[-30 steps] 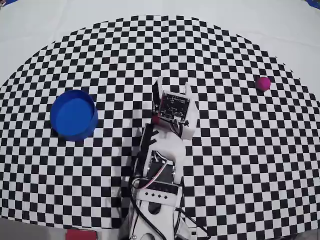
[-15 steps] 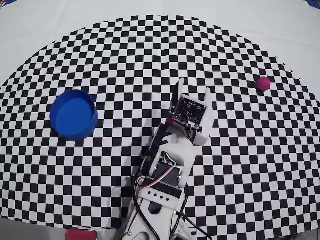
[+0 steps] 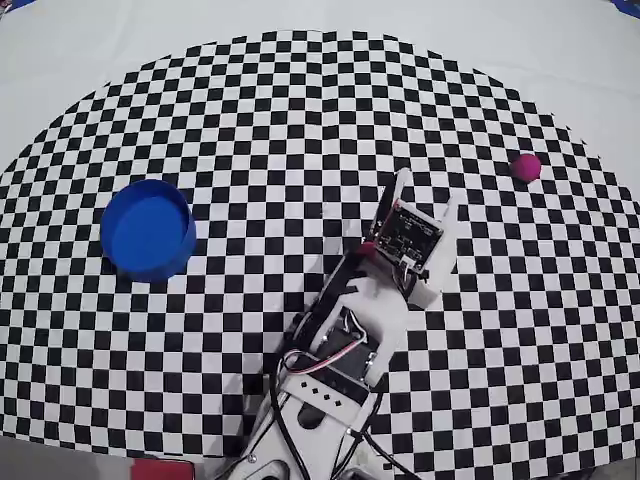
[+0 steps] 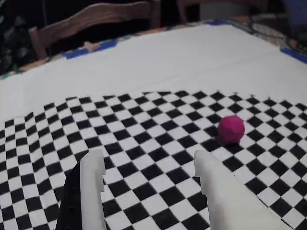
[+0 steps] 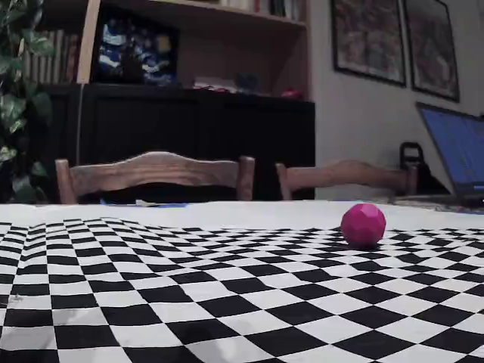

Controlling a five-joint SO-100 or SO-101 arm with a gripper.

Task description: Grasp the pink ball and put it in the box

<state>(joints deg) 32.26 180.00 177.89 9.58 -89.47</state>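
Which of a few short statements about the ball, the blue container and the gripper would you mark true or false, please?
1. The pink ball is inside the box. False: it lies on the checkered cloth, at the far right of the overhead view, while the box is on the left.
2. The gripper is open and holds nothing. True.
3. In the wrist view the ball sits between the fingers. False: it lies beyond them, off to the right.
4. The box is empty. True: only its blue bottom shows.
5. Wooden chairs stand behind the table in the fixed view. True.
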